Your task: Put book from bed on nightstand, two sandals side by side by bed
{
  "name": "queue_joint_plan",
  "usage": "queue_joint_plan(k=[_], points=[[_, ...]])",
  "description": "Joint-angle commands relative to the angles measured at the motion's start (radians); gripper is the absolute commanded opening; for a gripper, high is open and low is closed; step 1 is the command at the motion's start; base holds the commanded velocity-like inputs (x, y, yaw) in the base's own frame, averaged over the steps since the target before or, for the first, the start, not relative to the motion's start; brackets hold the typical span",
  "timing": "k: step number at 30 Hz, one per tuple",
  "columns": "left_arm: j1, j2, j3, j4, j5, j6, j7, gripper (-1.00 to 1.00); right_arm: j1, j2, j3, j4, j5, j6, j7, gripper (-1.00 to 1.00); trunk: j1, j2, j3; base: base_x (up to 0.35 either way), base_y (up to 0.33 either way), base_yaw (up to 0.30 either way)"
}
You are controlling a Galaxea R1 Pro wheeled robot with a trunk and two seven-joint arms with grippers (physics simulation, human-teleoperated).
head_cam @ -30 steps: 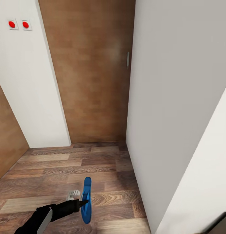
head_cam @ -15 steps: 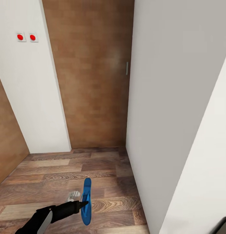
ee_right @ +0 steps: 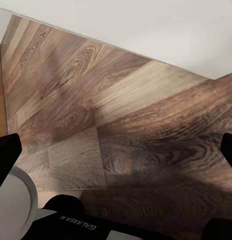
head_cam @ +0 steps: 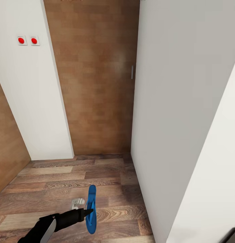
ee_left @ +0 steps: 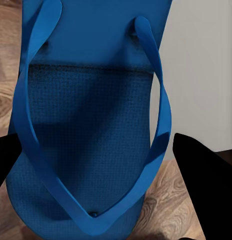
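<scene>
The left gripper (head_cam: 87,212) clamps a blue sandal (head_cam: 90,209) on edge above the wood-plank floor (head_cam: 46,182), its black fingers (ee_left: 203,175) either side of the sole; the tan door (head_cam: 94,77) stands beyond the sandal, a white wall (head_cam: 171,101) to its right; the right gripper's (ee_right: 116,165) fingertips are spread over bare floor

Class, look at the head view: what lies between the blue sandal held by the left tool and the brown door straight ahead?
Bare wood-plank floor, from the sandal in the left tool up to the door.
</scene>
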Motion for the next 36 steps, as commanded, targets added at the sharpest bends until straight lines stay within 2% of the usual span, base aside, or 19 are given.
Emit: queue_joint_plan(k=[1,17,23,29,36], points=[[0.000,0.000,0.001,0.000,0.005,0.009,-0.003,-1.00,0.000,0.000,-0.001,-0.001,-0.005,0.007,0.000,1.00,-0.004,0.007,0.002,0.000,0.000,0.000],[0.000,-0.001,0.001,0.000,0.005,0.009,-0.001,-1.00,0.000,0.000,-0.002,-0.001,-0.006,0.007,-0.001,1.00,-0.065,0.119,0.052,0.000,0.000,0.000],[0.000,-0.001,0.002,0.008,0.007,0.005,0.000,-1.00,0.000,0.001,-0.002,-0.001,-0.006,0.007,-0.002,1.00,-0.065,0.119,0.052,0.000,0.000,0.000],[0.000,0.000,0.003,0.037,0.007,-0.056,0.003,-1.00,0.000,0.003,-0.002,-0.001,-0.006,0.007,-0.002,1.00,-0.065,0.119,0.052,-0.105,0.000,0.000],[0.000,0.000,0.003,0.039,0.007,-0.065,0.002,-1.00,0.000,0.003,-0.002,-0.001,-0.006,0.007,-0.002,1.00,-0.065,0.119,0.052,-0.076,0.000,0.000]])
